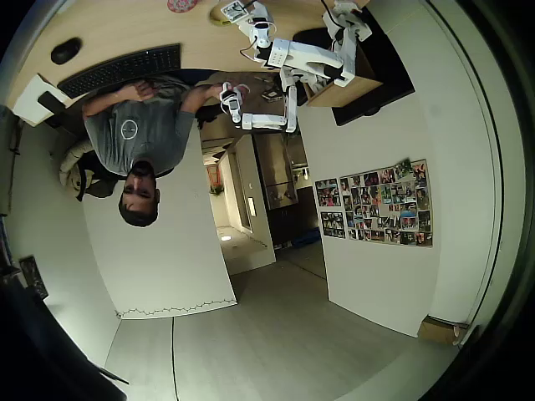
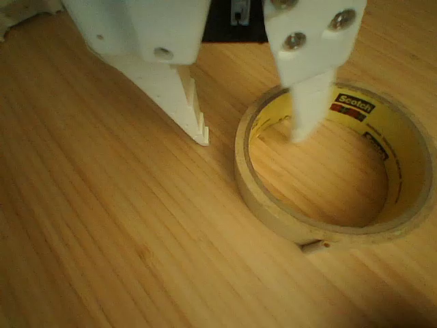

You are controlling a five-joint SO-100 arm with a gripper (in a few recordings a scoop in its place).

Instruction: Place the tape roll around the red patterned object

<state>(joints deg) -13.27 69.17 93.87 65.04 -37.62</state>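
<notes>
Home office: desk (image 1: pixel 117 25), keyboard (image 1: pixel 121 69), photo wall (image 1: pixel 376 203).

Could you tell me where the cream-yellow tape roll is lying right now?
In the wrist view, the cream-yellow tape roll lies flat on the wooden table, right of centre; the white gripper straddles its near-left wall, one finger inside the hole.

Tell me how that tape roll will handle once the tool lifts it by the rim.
The tape roll is a thin-walled card ring, so it will likely stay stiff. It looks light for its size. It lies flat on the table, so it shouldn't roll, though it might swing when held by one wall between the tool fingers.
</notes>
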